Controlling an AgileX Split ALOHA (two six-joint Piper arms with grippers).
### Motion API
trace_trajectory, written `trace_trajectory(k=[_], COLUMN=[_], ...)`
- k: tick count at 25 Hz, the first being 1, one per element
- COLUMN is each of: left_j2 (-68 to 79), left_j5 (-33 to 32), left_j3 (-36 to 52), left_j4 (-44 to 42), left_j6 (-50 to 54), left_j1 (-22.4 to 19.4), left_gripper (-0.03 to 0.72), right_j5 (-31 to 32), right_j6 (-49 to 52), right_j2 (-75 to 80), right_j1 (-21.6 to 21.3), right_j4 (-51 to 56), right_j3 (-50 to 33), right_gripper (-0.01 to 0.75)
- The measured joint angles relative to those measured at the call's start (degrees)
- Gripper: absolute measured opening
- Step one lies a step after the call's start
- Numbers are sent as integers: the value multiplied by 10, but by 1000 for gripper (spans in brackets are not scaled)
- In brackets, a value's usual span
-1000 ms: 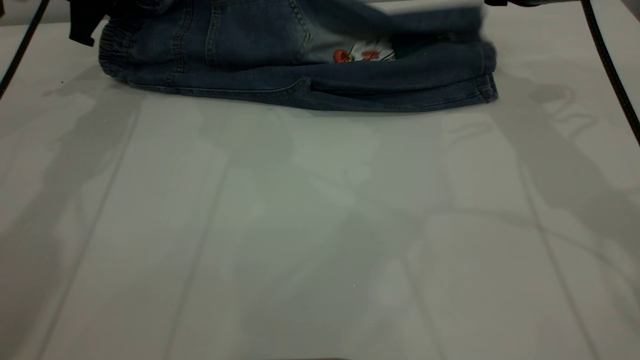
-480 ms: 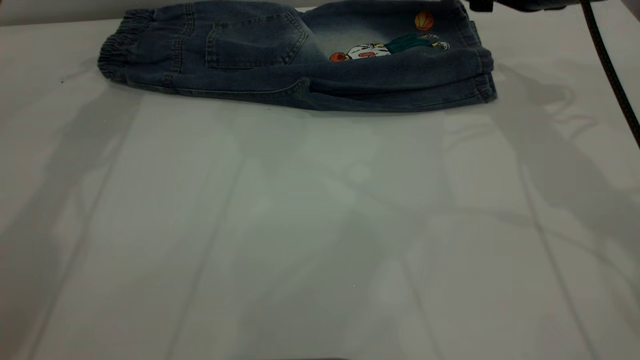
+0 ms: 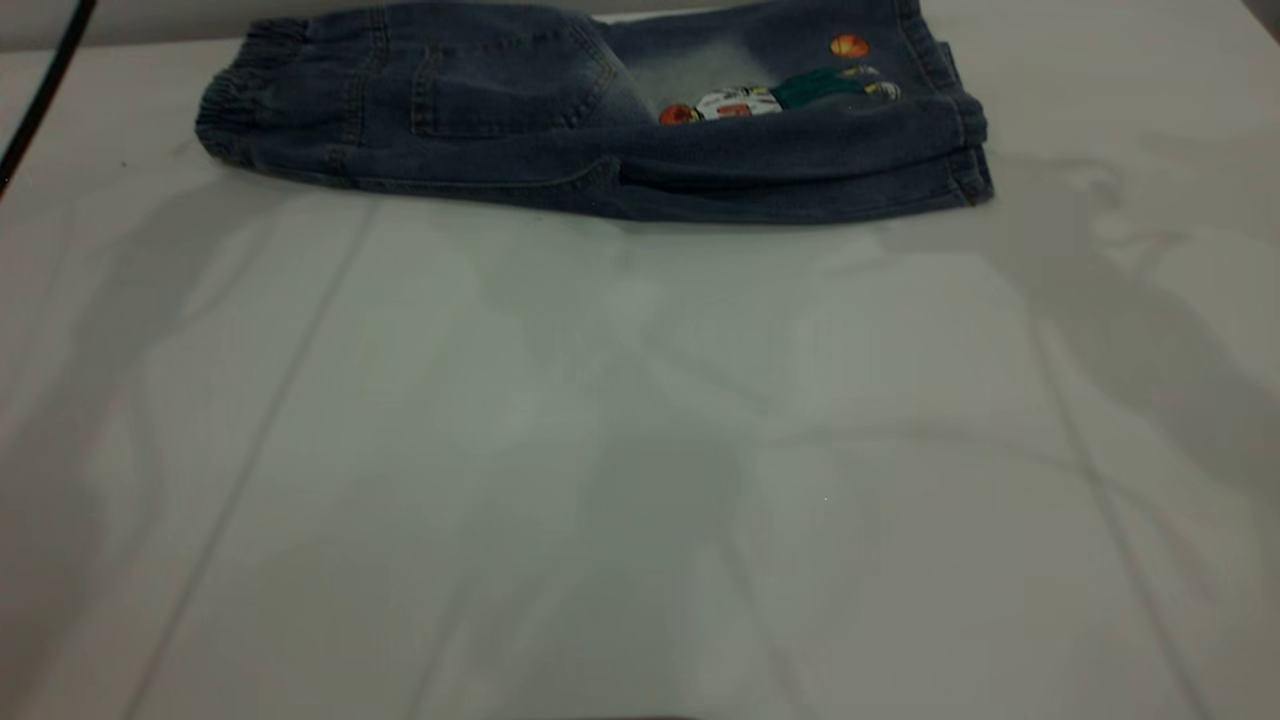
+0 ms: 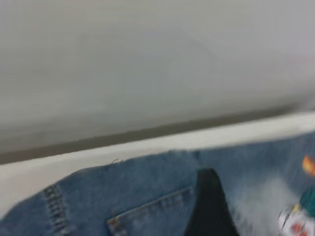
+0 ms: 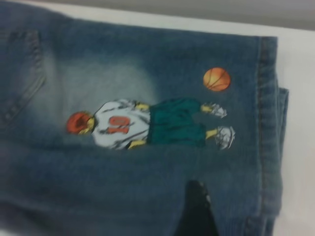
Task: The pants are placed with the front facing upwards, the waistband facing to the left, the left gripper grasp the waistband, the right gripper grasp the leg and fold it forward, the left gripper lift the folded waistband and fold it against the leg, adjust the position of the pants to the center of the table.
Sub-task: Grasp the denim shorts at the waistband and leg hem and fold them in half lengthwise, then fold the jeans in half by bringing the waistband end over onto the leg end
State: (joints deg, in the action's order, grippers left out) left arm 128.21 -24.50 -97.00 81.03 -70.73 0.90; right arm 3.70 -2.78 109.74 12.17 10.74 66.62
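Observation:
The pants [image 3: 560, 150] lie folded lengthwise at the far edge of the table [image 3: 640, 450], back side up. The waistband [image 3: 235, 100] is at the left and the leg [image 3: 850, 150] hems are stacked at the right. The basketball cartoon [image 3: 770, 95] faces up. Neither gripper shows in the exterior view. In the left wrist view my left gripper [image 4: 238, 219] hovers over the denim near the pocket, with one dark finger [image 4: 209, 206] showing and nothing held. My right gripper [image 5: 221, 216] hangs over the leg [image 5: 147, 172] below the cartoon [image 5: 147, 123], with one finger [image 5: 197, 211] visible and no cloth in it.
A black cable [image 3: 45, 90] crosses the upper left corner of the exterior view. The wide white tabletop stretches in front of the pants. The table's far edge [image 4: 147, 147] runs just behind them.
The top layer, lifted and blurred a second ago, now lies flat with the cartoon showing. Both grippers and the right cable have left the exterior view. A cable has reappeared at the upper left.

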Motion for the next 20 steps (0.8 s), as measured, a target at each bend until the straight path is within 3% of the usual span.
trace_trajectory(k=[5,10,15,20], left_j2=[-43,-66,-68,-67], left_j5=[-31,-63,-86,-51], left_j3=[0,0,0,0], left_j4=[-233,-468,-661,-700], left_j6=[97,304,505,616], left_j1=[0,-5,-27,-47], left_gripper=[454,454,454,454], right_j5=[160,263,307,304], right_j6=[-5,-5,-11,-43], right_j2=[-4,-4,-4,0], right_j1=[0,0,0,17], right_j4=[-3,-4,-4,20], right_j3=[64,115,147,154], right_gripper=[463,463,463,463])
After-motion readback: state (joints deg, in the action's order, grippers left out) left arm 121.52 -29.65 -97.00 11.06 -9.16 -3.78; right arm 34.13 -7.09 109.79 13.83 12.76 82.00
